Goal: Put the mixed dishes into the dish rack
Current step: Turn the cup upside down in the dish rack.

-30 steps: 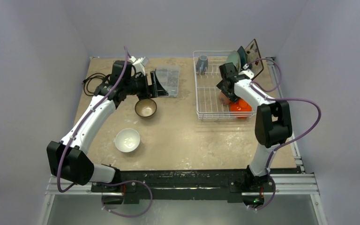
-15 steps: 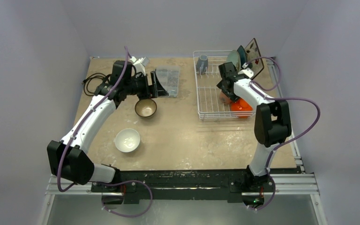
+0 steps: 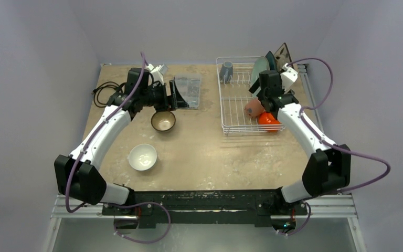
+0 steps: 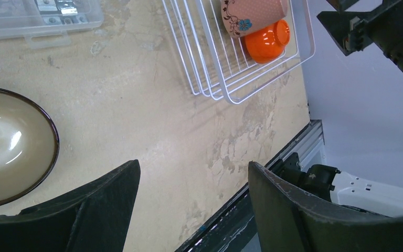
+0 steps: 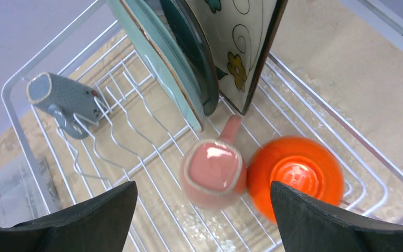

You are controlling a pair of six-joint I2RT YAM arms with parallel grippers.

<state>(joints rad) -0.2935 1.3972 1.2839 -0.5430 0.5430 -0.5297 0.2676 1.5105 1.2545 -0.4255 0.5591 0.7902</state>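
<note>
Right wrist view puts my right claw point(image 5: 202, 186) spread as wide as it goes, above the dish rack point(image 3: 234, 113) and gripping nothing. The salmon-pink mug point(image 5: 212, 173) stands upside down on the rack floor below, against the upturned orange bowl point(image 5: 294, 176). I judge that mug's step done.

The three plates stand on edge at the rack's far end and the grey-blue mug point(image 5: 63, 100) sits over the tines.

Two bowls remain on the surface point(image 3: 204, 152). My left claw point(image 4: 193, 165) hangs well open and empty, with the brown bowl point(image 4: 10, 147) just below one finger; the white bowl point(image 3: 142, 156) sits nearer my base. Next I should drop onto the brown bowl's rim, pinch it, and carry it across.
</note>
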